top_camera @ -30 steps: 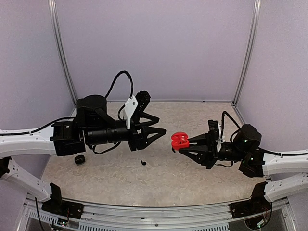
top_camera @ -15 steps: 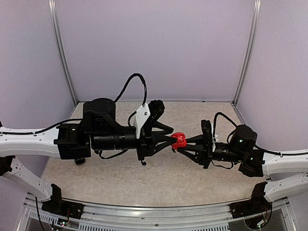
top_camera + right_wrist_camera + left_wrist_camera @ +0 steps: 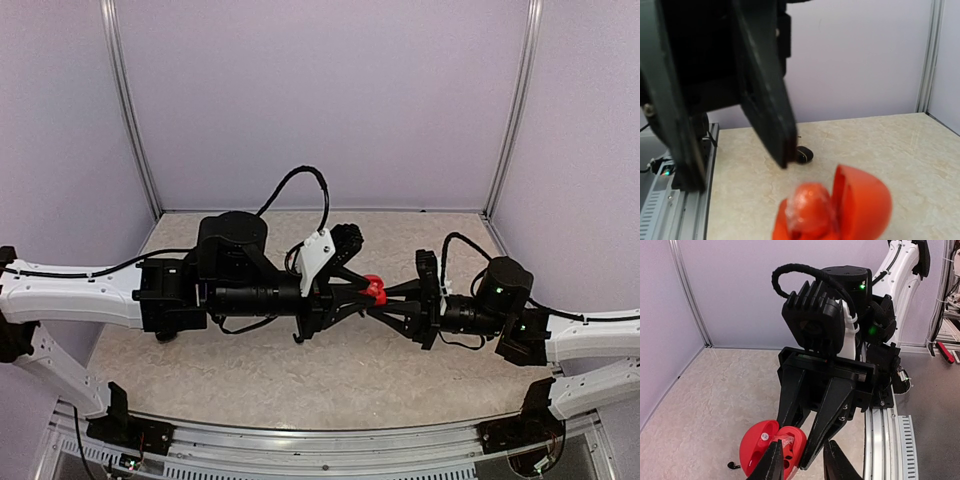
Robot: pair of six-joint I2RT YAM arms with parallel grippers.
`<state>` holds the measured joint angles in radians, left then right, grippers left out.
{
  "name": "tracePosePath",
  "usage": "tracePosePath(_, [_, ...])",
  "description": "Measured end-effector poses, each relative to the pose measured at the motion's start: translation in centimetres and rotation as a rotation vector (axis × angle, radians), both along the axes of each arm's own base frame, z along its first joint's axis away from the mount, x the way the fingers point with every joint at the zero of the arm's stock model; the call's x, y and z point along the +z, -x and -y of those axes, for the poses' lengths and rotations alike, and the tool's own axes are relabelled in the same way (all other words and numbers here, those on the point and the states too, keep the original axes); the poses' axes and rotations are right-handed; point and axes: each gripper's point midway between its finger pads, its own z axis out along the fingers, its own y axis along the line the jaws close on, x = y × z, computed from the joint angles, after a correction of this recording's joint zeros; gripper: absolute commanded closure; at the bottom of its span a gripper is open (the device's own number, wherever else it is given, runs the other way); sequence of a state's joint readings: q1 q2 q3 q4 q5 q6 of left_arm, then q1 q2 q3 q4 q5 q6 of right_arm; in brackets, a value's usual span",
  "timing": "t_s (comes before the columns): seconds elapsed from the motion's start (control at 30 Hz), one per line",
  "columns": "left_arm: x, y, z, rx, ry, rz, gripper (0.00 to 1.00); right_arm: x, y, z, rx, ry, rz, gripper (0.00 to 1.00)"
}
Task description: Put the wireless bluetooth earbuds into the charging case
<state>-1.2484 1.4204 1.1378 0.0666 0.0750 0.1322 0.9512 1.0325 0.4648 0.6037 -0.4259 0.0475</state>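
The right gripper clamps the open charging case, tip to tip with the left gripper. The left jaws stand narrowly apart beside the red earbud. I cannot tell whether they hold it.

the top camera looks down from high behind the left arm and right arm at the whole table, each wrist camera looks from very close at the other arm, and all three see the red case.
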Motion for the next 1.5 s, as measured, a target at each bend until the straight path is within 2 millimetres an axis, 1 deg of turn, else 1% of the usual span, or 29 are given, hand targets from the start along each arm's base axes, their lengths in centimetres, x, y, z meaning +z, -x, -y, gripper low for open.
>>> tracePosePath(0.37, [-1.0,-1.0,0.0,0.02,-0.024,-0.008,0.71,-0.3,0.7,-0.2,0.033,0.012,0.011,1.0])
tracePosePath(0.63, [-1.6,-0.7,0.2,0.002,-0.05,-0.01,0.81,-0.1,1.0,-0.3,0.046,0.015,0.02,1.0])
tracePosePath(0.8, [-1.7,-0.3,0.3,-0.028,-0.06,0.004,0.86,0.0,1.3,-0.4,0.067,0.015,0.023,1.0])
tracePosePath(0.97, [-1.9,0.1,0.3,-0.056,-0.078,0.016,0.89,-0.2,1.7,-0.5,0.09,0.021,0.019,1.0])
tracePosePath(1.33, [-2.2,0.5,0.3,-0.083,-0.128,0.029,0.91,-0.4,2.2,-0.5,0.119,0.028,0.018,1.0])
tracePosePath(1.5, [-2.7,0.5,0.3,-0.082,-0.148,0.025,0.86,-0.9,2.2,-0.5,0.119,0.046,0.004,1.0])
